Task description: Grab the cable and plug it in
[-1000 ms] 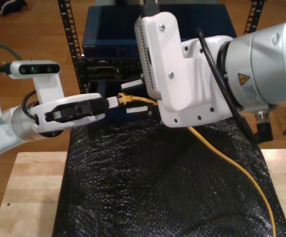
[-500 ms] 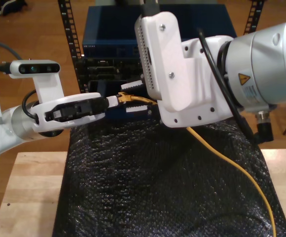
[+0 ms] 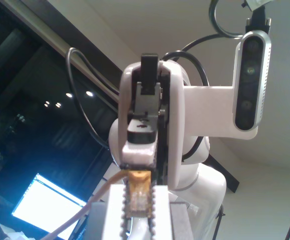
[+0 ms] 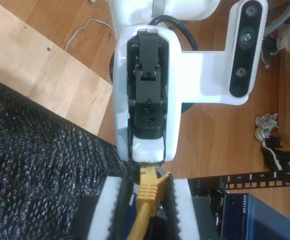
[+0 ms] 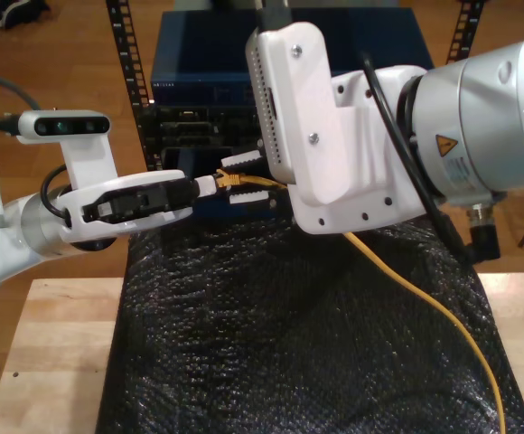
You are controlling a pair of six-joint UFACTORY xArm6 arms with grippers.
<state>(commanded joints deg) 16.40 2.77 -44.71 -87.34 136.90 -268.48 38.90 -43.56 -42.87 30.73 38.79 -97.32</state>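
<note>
Nothing moved | cable (image 5: 244,180) level, tip toward exterior view's left | my first gripper (image 3: 137,202), my second gripper (image 4: 145,197) clamp it

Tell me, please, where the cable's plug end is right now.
In the exterior view's middle, the plug sits where my two grippers meet, above the black mat's far edge, before the blue rack unit.

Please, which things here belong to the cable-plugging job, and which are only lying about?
For the job: the cable, held by my first gripper and my second gripper; probably the blue rack unit, as the place to plug in.

Lying about: the black padded sheet, the wooden table, the shoes on the floor.
</note>
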